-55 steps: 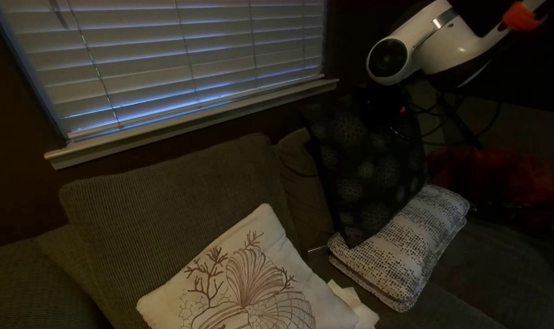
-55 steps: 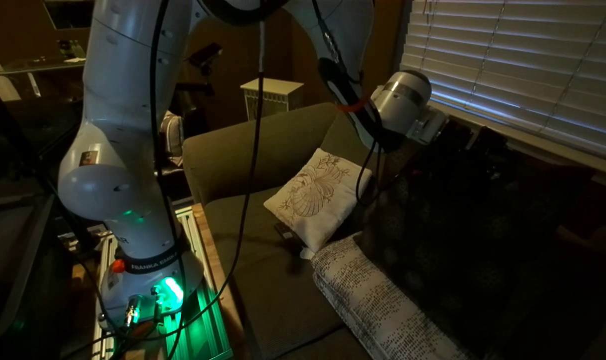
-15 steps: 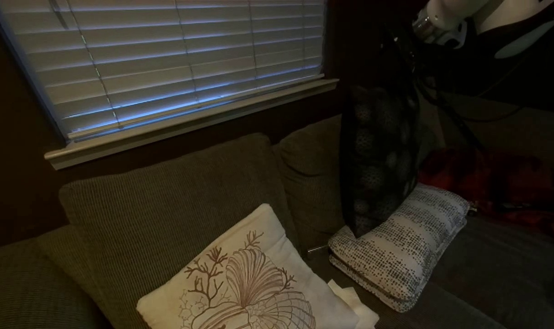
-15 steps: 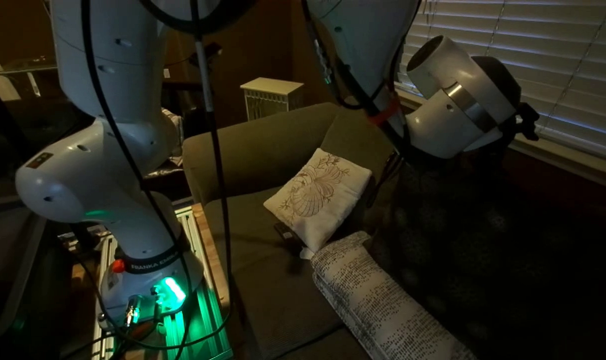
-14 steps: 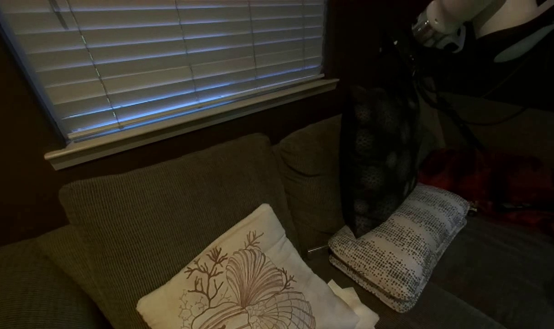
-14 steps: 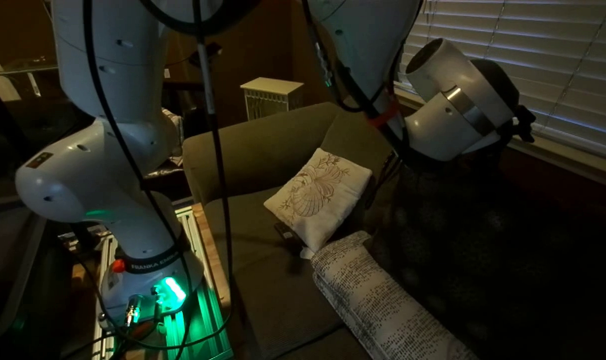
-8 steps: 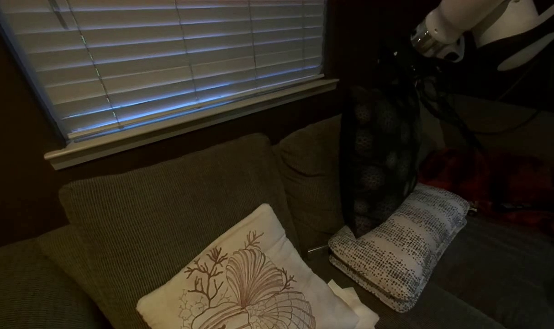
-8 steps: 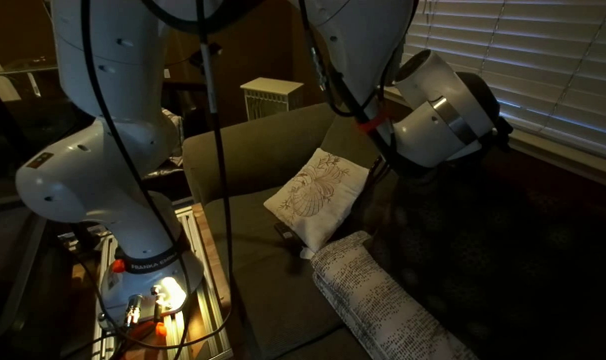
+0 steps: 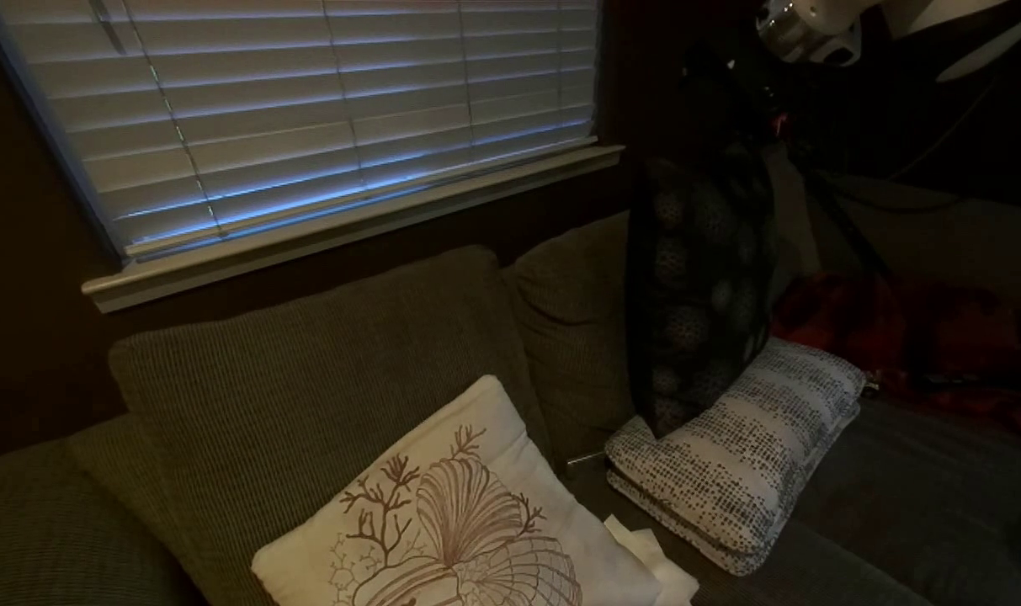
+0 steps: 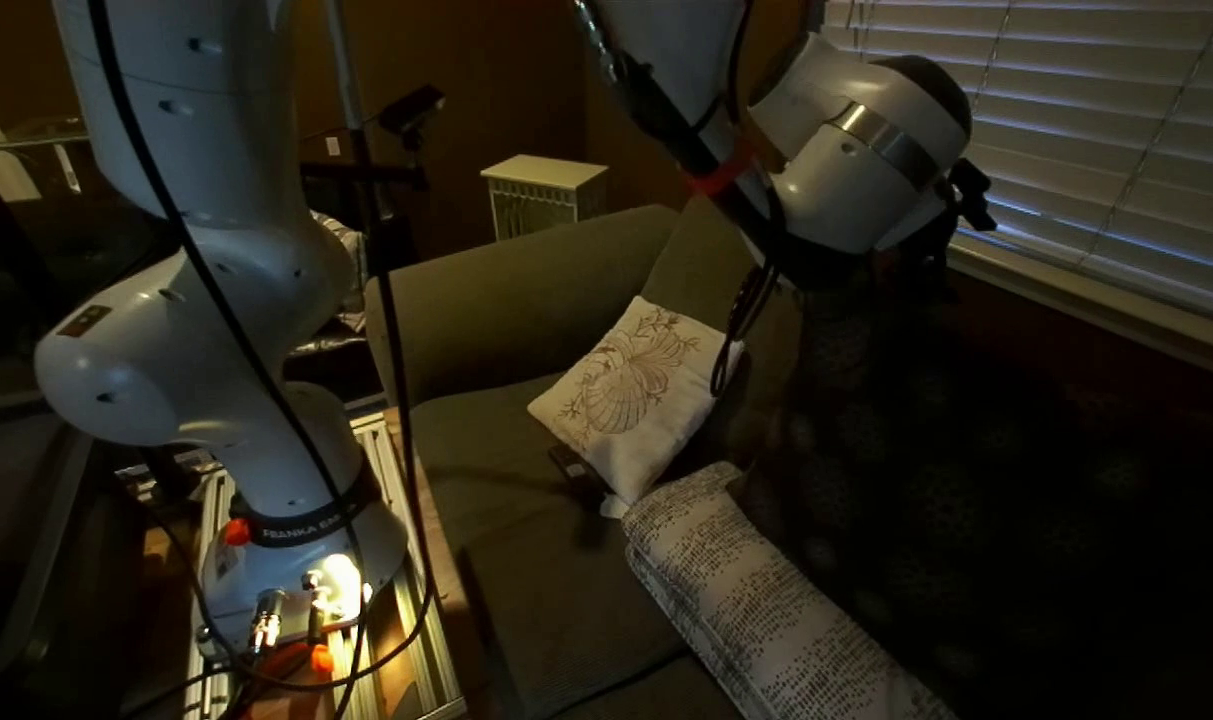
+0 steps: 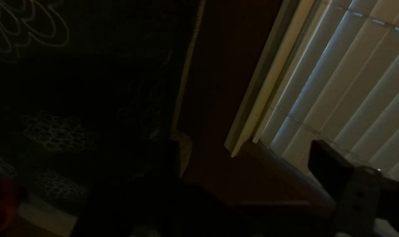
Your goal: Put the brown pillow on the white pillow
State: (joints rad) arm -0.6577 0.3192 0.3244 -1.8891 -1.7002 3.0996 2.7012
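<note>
The dark brown pillow (image 9: 699, 295) with pale round blotches stands nearly upright against the couch back. Its lower corner rests on the rear part of the pale, speckle-striped white pillow (image 9: 746, 454), which lies flat on the seat. In an exterior view the white pillow (image 10: 766, 600) shows plainly, while the brown pillow (image 10: 926, 500) is almost lost in shadow. My gripper (image 9: 725, 93) is above the brown pillow's top edge, dark and hard to make out. In the wrist view the gripper (image 11: 248, 158) is wide open with nothing between its fingers; the brown pillow (image 11: 58, 131) fills the left side.
A cream embroidered pillow (image 9: 468, 522) lies on the seat, with a dark remote (image 10: 571, 465) beside it. Olive back cushions (image 9: 333, 370) line the wall below the window sill (image 9: 358, 227). Red cloth (image 9: 922, 337) lies past the white pillow. Cables (image 10: 741, 330) hang from the arm.
Since the oldest frames the brown pillow has shifted and stands more upright, with the gripper off it. Over the last second the pillow is still; the arm dipped slightly, then rose and drew back.
</note>
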